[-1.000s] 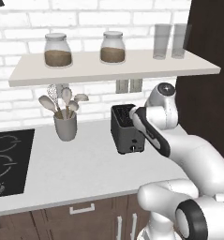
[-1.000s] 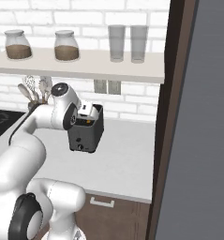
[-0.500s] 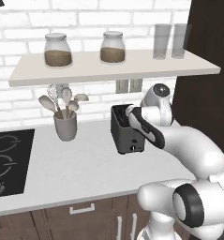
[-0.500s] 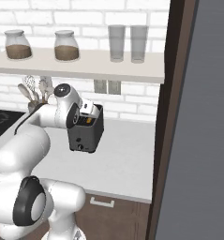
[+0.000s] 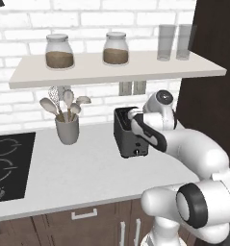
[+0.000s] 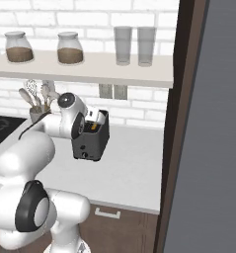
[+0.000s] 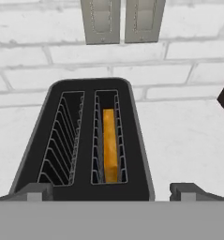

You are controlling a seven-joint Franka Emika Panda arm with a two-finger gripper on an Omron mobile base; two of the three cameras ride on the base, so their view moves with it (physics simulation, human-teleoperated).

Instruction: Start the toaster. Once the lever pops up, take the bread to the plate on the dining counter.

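Gripper (image 7: 111, 190) is held spread wide and empty above the toaster (image 7: 83, 140); bread (image 7: 110, 145) is seated in the right slot. Risk judged: a finger could be caught on the slot wires if descent is off-centre

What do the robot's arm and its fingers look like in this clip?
The arm is made of glossy white rounded segments with black bands and round dark caps at the joints, and a grey disc on the wrist. No cables or markings are visible. In the hand view the gripper ends in two small dark grey, blocky fingers.
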